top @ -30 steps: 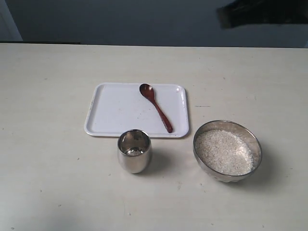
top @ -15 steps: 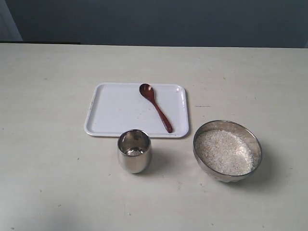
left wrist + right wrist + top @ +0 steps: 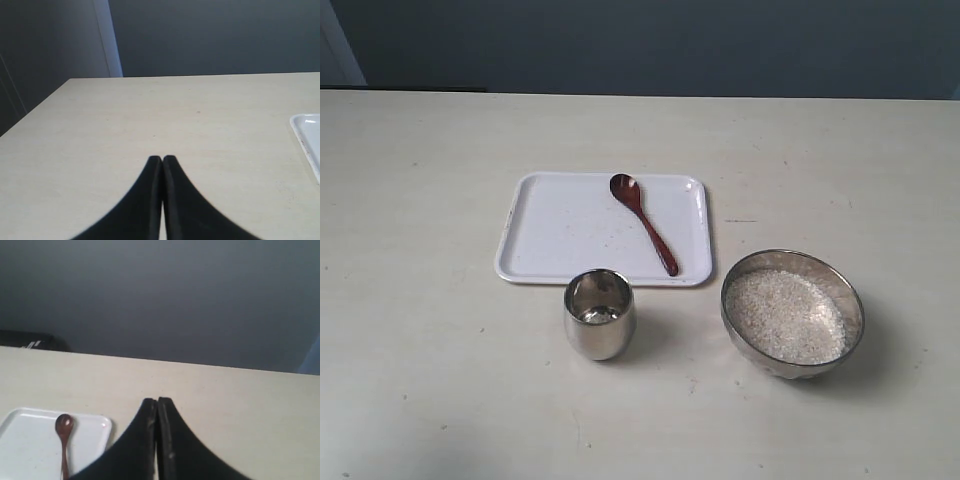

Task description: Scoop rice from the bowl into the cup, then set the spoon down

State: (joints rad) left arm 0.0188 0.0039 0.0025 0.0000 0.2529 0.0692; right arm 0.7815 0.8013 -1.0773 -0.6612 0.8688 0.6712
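The left claw (image 3: pixel 162 159) is pressed narrow, its two black jaws tip to tip with nothing between them, over a bare stretch of the pale cream desk (image 3: pixel 150 115). Off to its side, well apart from the tips, is one rounded corner of the flat white rectangular plastic tray (image 3: pixel 307 132).

The right claw (image 3: pixel 157 401) is closed just as tight and also holds nothing. The tray (image 3: pixel 30 440) lies beside this claw, on the side facing the other claw. On the tray rests the slim reddish-brown glossy wooden spoon (image 3: pixel 64 432), near the tray's edge closest to the right claw but clear of the jaws.

In the exterior view the spoon (image 3: pixel 643 222) lies flat and slanted on the tray (image 3: pixel 560 230), bowl-end up, its oval head toward the far edge and its handle tip close to the near edge. Just off that near edge the small rounded shiny steel cup (image 3: pixel 599 313) stands upright on the desk (image 3: pixel 420 200). Its inside is full of bright reflections, so whether it holds grains cannot be told. To one side of the cup, apart from it and from the tray, sits the wide round shiny steel bowl (image 3: pixel 760 355), holding a mound of small white uncooked rice (image 3: pixel 785 315). How the cup and bowl lie relative to either claw cannot be told.
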